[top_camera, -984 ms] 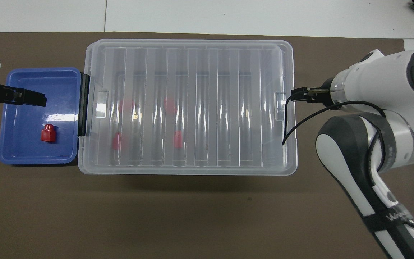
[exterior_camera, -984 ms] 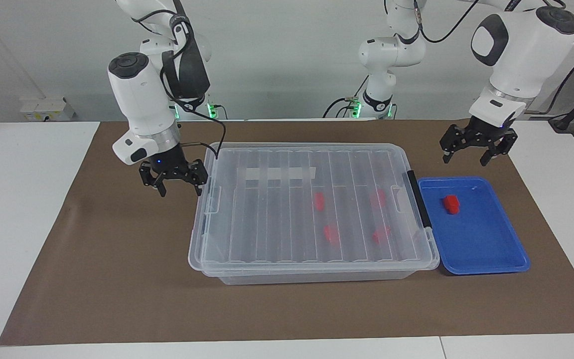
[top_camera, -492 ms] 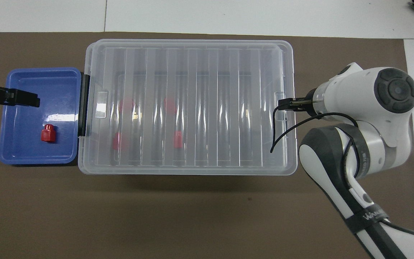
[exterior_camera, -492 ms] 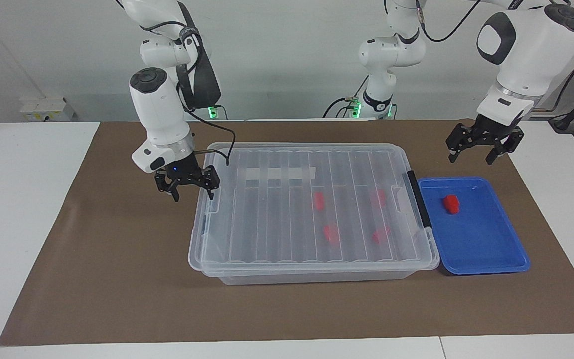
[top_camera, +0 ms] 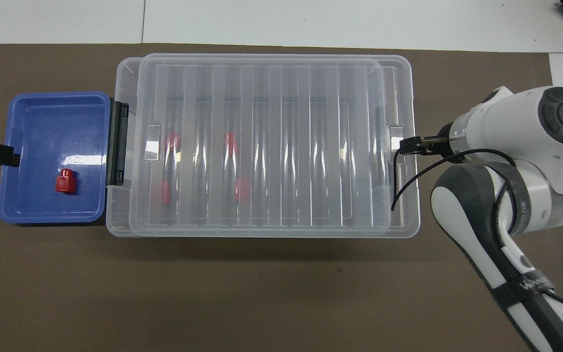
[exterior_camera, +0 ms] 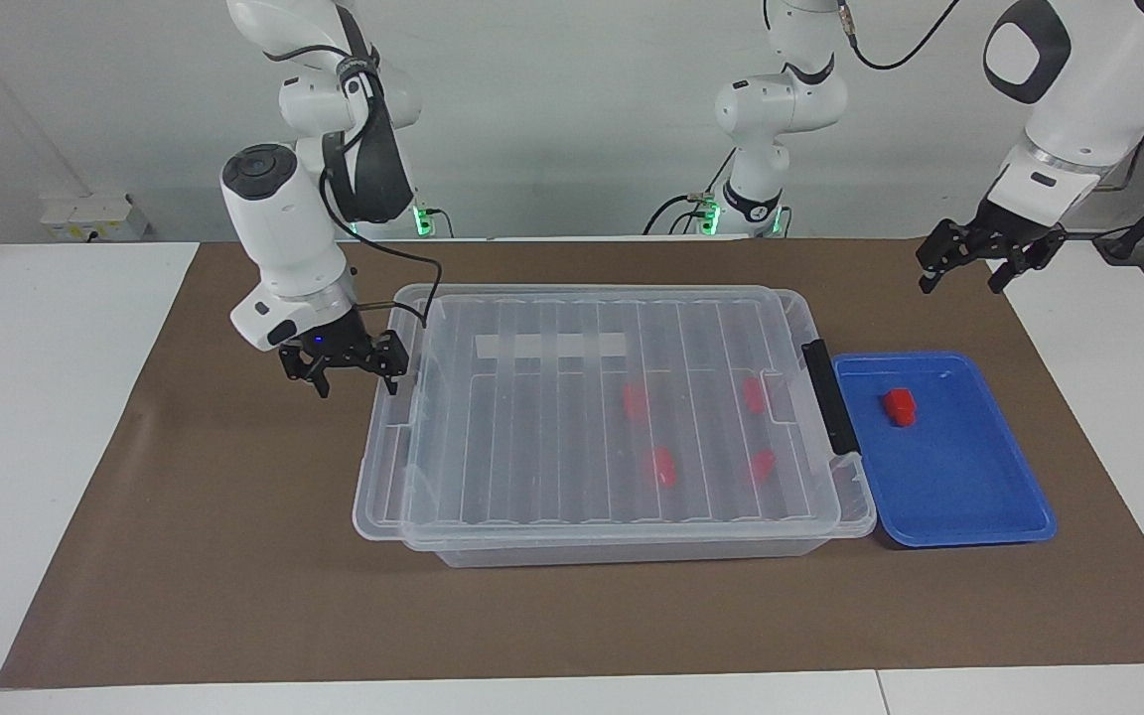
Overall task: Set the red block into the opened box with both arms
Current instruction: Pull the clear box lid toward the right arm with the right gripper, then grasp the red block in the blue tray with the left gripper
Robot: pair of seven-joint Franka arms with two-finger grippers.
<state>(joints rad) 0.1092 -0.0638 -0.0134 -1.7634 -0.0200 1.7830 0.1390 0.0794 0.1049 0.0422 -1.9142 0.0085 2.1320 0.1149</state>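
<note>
The red block (exterior_camera: 898,406) (top_camera: 65,181) lies in a shallow blue tray (exterior_camera: 969,497) (top_camera: 42,112) at the left arm's end of the box. The clear box (exterior_camera: 632,551) (top_camera: 121,68) holds several more red blocks under its ribbed lid (exterior_camera: 552,437) (top_camera: 271,146). The lid sits shifted toward the right arm's end, overhanging the box there and baring a strip of rim by the black handle (exterior_camera: 823,397) (top_camera: 117,144). My right gripper (exterior_camera: 356,380) (top_camera: 407,145) is open, low at the lid's overhanging end. My left gripper (exterior_camera: 961,283) hangs open in the air over the mat beside the tray.
A brown mat (exterior_camera: 234,556) (top_camera: 262,293) covers the table under the box and tray. A black cable (exterior_camera: 413,260) (top_camera: 399,181) loops from the right wrist over the lid's corner. White table (exterior_camera: 36,417) borders the mat.
The lid has slid toward the right arm's end along with the right gripper. The left gripper has risen and drawn away from the tray.
</note>
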